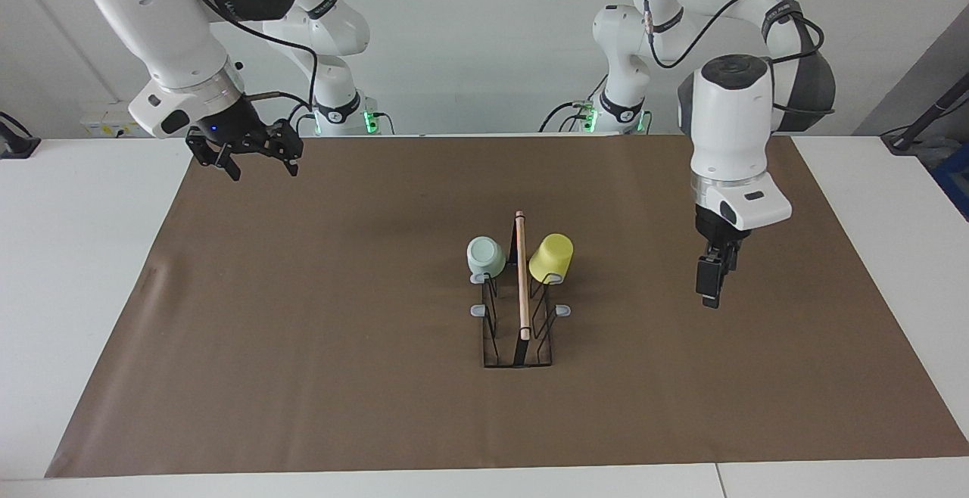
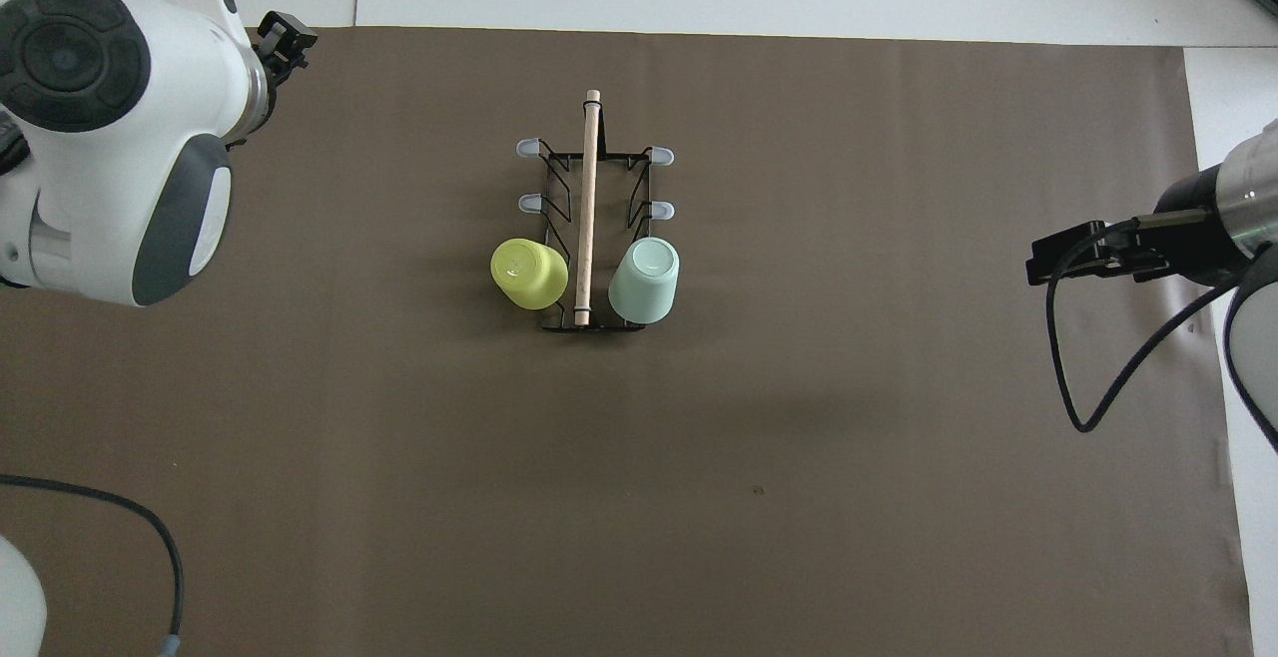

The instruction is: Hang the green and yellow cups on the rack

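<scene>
now | both cups (image 1: 550, 258) on rack (image 1: 519, 331) | jaws open, empty, well apart

Readable text: none.
No legible lettering, label, brand or number on either white robot arm, the cups, the rack or the table.

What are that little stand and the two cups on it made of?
The rack looks like thin black-coated wire, with a pale bare wooden rod on top and grey tips, perhaps rubber. The green cup and yellow cup look like smooth matte plastic: even colour, soft sheen.
</scene>
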Available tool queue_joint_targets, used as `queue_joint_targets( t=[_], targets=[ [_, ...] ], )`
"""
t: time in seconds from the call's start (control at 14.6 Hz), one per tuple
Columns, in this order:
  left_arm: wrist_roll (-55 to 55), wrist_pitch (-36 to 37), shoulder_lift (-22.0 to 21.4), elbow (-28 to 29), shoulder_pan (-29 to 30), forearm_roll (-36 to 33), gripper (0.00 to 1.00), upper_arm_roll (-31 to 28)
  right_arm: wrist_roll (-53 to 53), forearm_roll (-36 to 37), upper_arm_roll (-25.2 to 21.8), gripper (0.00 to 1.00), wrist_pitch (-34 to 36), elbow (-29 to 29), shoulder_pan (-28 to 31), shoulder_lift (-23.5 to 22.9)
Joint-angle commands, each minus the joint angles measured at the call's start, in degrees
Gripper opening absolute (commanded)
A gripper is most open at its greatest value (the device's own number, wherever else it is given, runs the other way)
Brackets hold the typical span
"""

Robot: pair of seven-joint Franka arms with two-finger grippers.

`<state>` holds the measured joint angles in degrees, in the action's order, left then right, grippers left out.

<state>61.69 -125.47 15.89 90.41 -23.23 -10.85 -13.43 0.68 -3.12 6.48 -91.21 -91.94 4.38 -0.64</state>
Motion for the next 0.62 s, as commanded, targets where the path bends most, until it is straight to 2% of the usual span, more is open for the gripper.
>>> queue_joint_targets(
  t=[0.0,0.34,0.55],
  targets=[
    [-14.0,-1.27,-2.88,2.76,4.49,8.0,1.0,0.86,1.08,1.45,0.99,1.0,-0.72,0.97,0.98,0.2],
    [-34.49,0.13,-6.39,6.09,10.64,17.42,1.0,0.86,0.99,1.45,-0.32,1.0,-0.81,0.97,-1.39,0.2],
    [-45.58,5.83,-9.02,6.27,13.46,20.6,1.0,0.68,1.08,1.45,-0.76,1.0,-0.81,0.97,-1.66,0.29]
  ],
)
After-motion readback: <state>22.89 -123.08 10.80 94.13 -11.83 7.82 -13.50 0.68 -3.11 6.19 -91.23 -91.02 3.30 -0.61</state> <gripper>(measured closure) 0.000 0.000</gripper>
